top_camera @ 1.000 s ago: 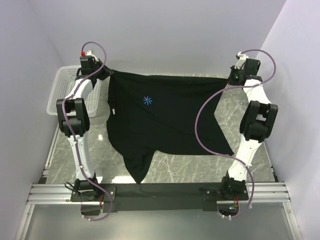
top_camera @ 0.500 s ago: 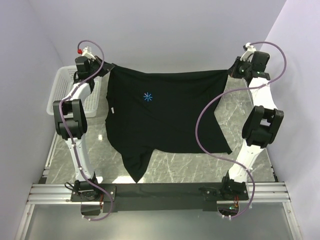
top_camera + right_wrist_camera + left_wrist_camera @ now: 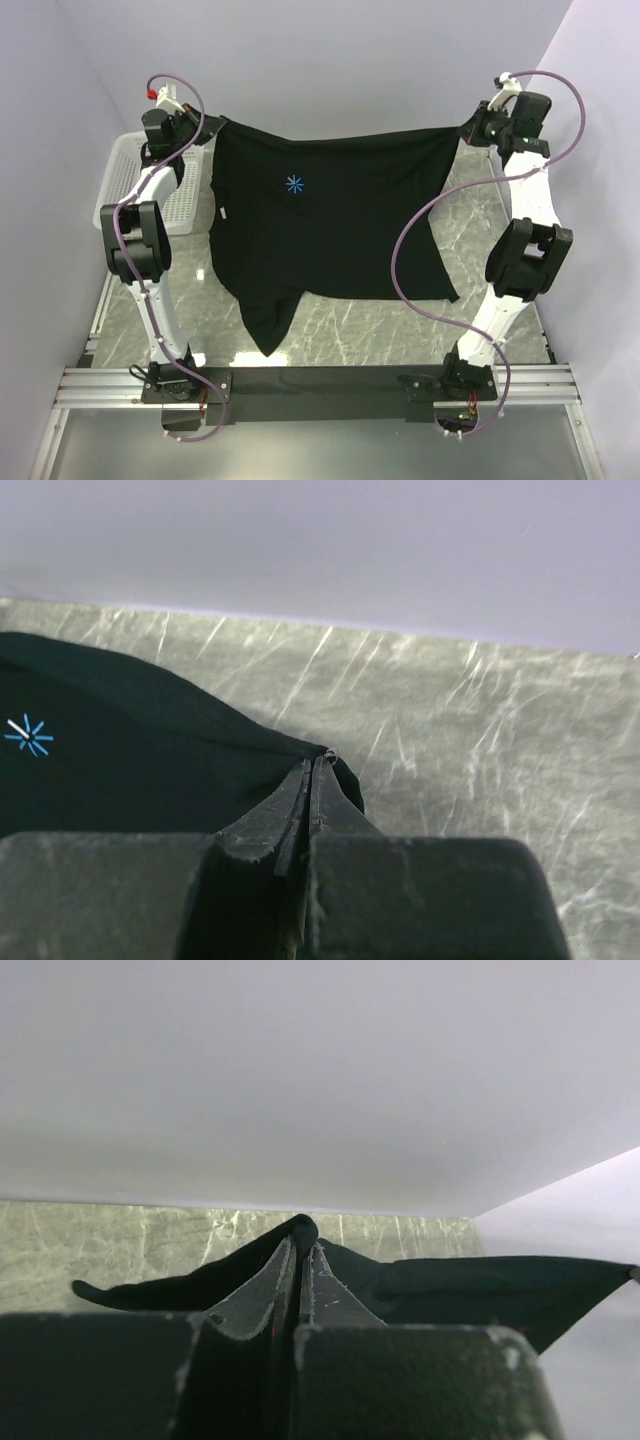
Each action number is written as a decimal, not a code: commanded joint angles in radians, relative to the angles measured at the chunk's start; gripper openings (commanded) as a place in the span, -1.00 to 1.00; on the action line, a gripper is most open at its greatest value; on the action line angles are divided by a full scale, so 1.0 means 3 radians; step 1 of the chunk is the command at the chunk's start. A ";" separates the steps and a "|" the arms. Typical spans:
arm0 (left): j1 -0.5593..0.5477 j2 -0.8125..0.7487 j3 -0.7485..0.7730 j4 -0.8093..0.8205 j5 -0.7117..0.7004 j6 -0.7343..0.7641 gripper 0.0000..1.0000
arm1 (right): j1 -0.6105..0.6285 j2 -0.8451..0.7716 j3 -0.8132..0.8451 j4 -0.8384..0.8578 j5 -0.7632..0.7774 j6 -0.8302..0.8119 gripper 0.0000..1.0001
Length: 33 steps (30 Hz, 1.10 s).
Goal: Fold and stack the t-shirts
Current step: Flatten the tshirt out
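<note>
A black t-shirt (image 3: 330,220) with a small light-blue starburst logo (image 3: 294,184) hangs stretched between both arms above the marble table, its lower part and one sleeve draping down toward the front. My left gripper (image 3: 210,128) is shut on its upper left corner, and the pinched cloth (image 3: 300,1228) bulges past the fingertips. At the upper right corner my right gripper (image 3: 470,128) is shut on the shirt edge (image 3: 325,762). The logo (image 3: 28,735) also shows at the left of the right wrist view.
A white mesh basket (image 3: 125,180) stands at the far left of the table, behind the left arm. Lilac walls close in at the back and on both sides. Marble tabletop (image 3: 400,330) shows in front of the shirt's hanging hem.
Both grippers have risen and moved slightly toward the back wall, lifting the shirt higher and pulling its top edge tighter. The hanging hem has drawn up with it.
</note>
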 commanded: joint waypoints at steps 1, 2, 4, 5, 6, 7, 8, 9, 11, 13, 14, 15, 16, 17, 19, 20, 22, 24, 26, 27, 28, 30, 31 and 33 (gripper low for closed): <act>0.0028 -0.0217 0.0062 0.0040 -0.0062 0.0132 -0.93 | -0.0058 -0.0300 0.0246 0.0105 0.0032 0.0019 -1.00; 0.0028 -0.0216 0.0078 0.0019 -0.0073 0.0132 -0.94 | -0.0063 -0.0295 0.0256 0.0090 0.0042 0.0019 -1.00; 0.0028 -0.0201 0.0083 0.0014 -0.0068 0.0112 -0.95 | -0.0063 -0.0310 0.0246 0.0100 0.0053 0.0019 -1.00; 0.0023 -0.0201 0.0088 0.0034 -0.0063 0.0091 -0.96 | -0.0063 -0.0315 0.0256 0.0085 0.0063 0.0024 -1.00; 0.0028 -0.0211 0.0083 0.0060 -0.0052 0.0030 -0.97 | -0.0058 -0.0346 0.0266 0.0090 0.0068 0.0029 -1.00; 0.0023 -0.0232 0.0093 0.0116 -0.0042 -0.0011 -0.98 | -0.0063 -0.0361 0.0322 0.0085 0.0078 0.0044 -1.00; 0.0028 -0.0252 0.0123 0.0187 -0.0022 -0.0052 -0.98 | -0.0063 -0.0382 0.0363 0.0074 0.0073 0.0064 -1.00; 0.0028 -0.0267 0.0154 0.0223 -0.0022 -0.0118 -0.99 | -0.0063 -0.0427 0.0419 0.0064 0.0078 0.0075 -1.00; 0.0028 -0.0359 0.0220 0.0320 -0.0042 -0.0169 -0.99 | -0.0063 -0.0489 0.0588 0.0054 0.0094 0.0110 -1.00; 0.0028 -0.0522 0.0257 0.0367 -0.0088 -0.0200 -0.99 | -0.0088 -0.0576 0.0766 0.0044 0.0099 0.0141 -1.00; 0.0028 -0.0584 0.0287 0.0392 -0.0139 -0.0195 -0.99 | -0.0103 -0.0612 0.0828 0.0044 0.0109 0.0192 -1.00; 0.0028 -0.0655 0.0287 0.0408 -0.0175 -0.0180 -0.99 | -0.0129 -0.0678 0.0889 0.0049 0.0099 0.0223 -1.00; 0.0028 -0.0818 0.0277 0.0433 -0.0205 -0.0165 -0.99 | -0.0180 -0.0709 0.1012 0.0054 0.0089 0.0259 -1.00; 0.0033 -0.0911 0.0247 0.0454 -0.0251 -0.0149 -0.99 | -0.0211 -0.0739 0.1074 0.0064 0.0058 0.0345 -1.00; 0.0038 -0.1206 0.0206 0.0479 -0.0384 -0.0078 -0.99 | -0.0308 -0.0837 0.1272 0.0054 0.0012 0.0422 -1.00; 0.0043 -0.1315 0.0150 0.0474 -0.0445 -0.0052 -0.99 | -0.0339 -0.0872 0.1329 0.0059 -0.0008 0.0483 -1.00; 0.0054 -0.1656 0.0063 0.0484 -0.0604 0.0040 -0.99 | -0.0420 -0.1015 0.1447 0.0079 -0.0095 0.0540 -1.00; 0.0059 -0.1887 -0.0034 0.0444 -0.0767 0.0157 -0.99 | -0.0492 -0.1178 0.1498 0.0130 -0.0177 0.0642 -1.00; 0.0054 -0.2215 -0.0075 0.0342 -0.0915 0.0345 -0.99 | -0.0624 -0.1312 0.1590 0.0222 -0.0259 0.0830 -1.00; 0.0059 -0.2317 -0.0076 0.0281 -0.1008 0.0418 -0.99 | -0.0676 -0.1353 0.1626 0.0263 -0.0310 0.0913 -1.00; 0.0059 -0.2520 -0.0086 0.0179 -0.1211 0.0499 -0.99 | -0.0752 -0.1394 0.1687 0.0395 -0.0422 0.1015 -1.00; 0.0059 -0.2695 -0.0091 0.0112 -0.1386 0.0704 -0.99 | -0.0962 -0.1506 0.1728 0.0539 -0.0525 0.1311 -1.00; 0.0054 -0.2823 -0.0086 0.0091 -0.1468 0.0755 -0.99 | -0.1023 -0.1542 0.1724 0.0626 -0.0626 0.1403 -1.00; 0.0054 -0.2926 -0.0010 -0.0021 -0.1433 0.0837 -0.99 | -0.1161 -0.1695 0.1683 0.0892 -0.0704 0.1639 -1.00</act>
